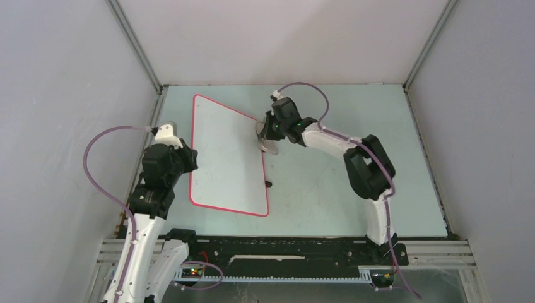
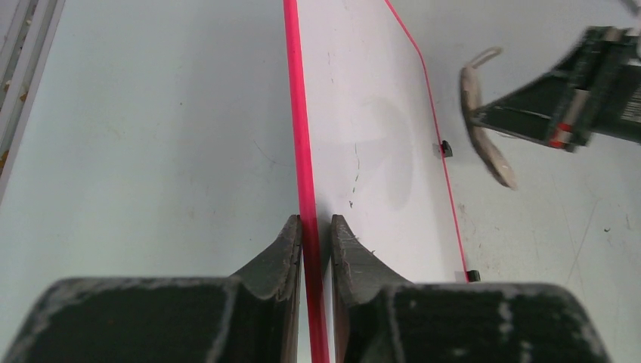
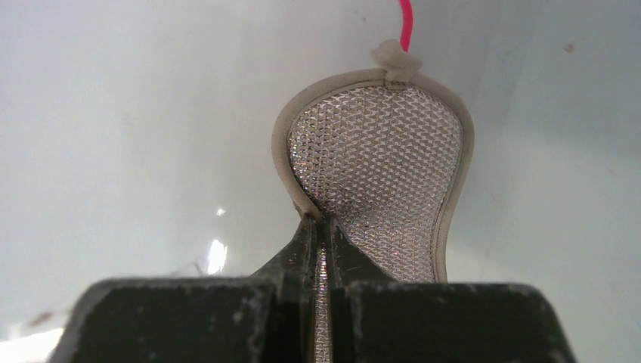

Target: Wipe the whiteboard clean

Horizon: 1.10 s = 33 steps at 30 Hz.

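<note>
Left of centre on the pale green-grey surface [image 1: 353, 126] lay the whiteboard [image 1: 227, 158], a flat, glossy white rectangle with rounded corners and a thin red-pink rim; its long axis ran from the near edge toward the far wall, the far end skewed slightly to the left, and the long side carrying two small black clips [image 2: 446, 148] faced right. A few faint dark flecks [image 2: 354, 178] marked the white face. The left jaws, dull black with scuffed pale edges, were closed on the rim of the board's left long side, one on either face. The right jaws were pinched shut on the middle of a paddle-shaped pad [image 3: 378, 174], its face a silvery diamond mesh bound in a soft beige border with a small knotted loop at the tip. That pad hung by the far half of the board's right rim, contact not discernible
</note>
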Available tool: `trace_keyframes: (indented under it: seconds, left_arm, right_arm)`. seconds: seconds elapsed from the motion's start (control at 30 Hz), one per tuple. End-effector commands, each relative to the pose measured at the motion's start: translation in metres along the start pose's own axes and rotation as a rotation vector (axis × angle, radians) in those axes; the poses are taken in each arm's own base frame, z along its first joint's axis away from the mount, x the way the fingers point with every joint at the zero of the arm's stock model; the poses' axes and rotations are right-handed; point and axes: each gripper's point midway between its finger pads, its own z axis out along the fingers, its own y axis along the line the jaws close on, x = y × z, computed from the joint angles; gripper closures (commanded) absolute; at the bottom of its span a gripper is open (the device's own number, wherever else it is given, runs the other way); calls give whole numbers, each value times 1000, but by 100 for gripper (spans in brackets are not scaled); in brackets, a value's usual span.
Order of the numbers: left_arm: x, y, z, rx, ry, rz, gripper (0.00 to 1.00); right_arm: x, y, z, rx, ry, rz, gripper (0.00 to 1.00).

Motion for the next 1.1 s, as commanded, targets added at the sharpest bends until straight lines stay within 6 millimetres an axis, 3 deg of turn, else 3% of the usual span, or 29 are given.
trace_keyframes:
  seconds: [0.0, 0.13, 0.23, 0.47, 0.63, 0.73, 0.87, 1.07]
  left_arm:
    - [18, 8, 3, -30, 69, 26, 94]
    - [17, 7, 2, -28, 64, 23, 86]
    - [17, 7, 1, -30, 62, 20, 76]
    - [15, 4, 0, -13, 54, 21, 58]
    - [13, 5, -3, -16, 35, 22, 46]
    - [10, 3, -4, -2, 24, 22, 37]
    - [2, 1, -11, 3, -9, 18, 24]
    - [-35, 2, -42, -36, -92, 12, 13]
  right_arm:
    - [-30, 20, -66, -43, -116, -91, 100]
    - [-8, -8, -96, 37, -106, -131, 100]
    - [22, -38, -113, 110, -62, -159, 100]
    - [75, -124, -162, 408, -21, -201, 100]
    - [114, -155, -183, 524, 75, -173, 100]
    - [130, -163, -191, 556, 95, -163, 100]
    - [138, -158, -202, 544, 102, -166, 82]
    - [107, -129, -237, 448, -20, -219, 35]
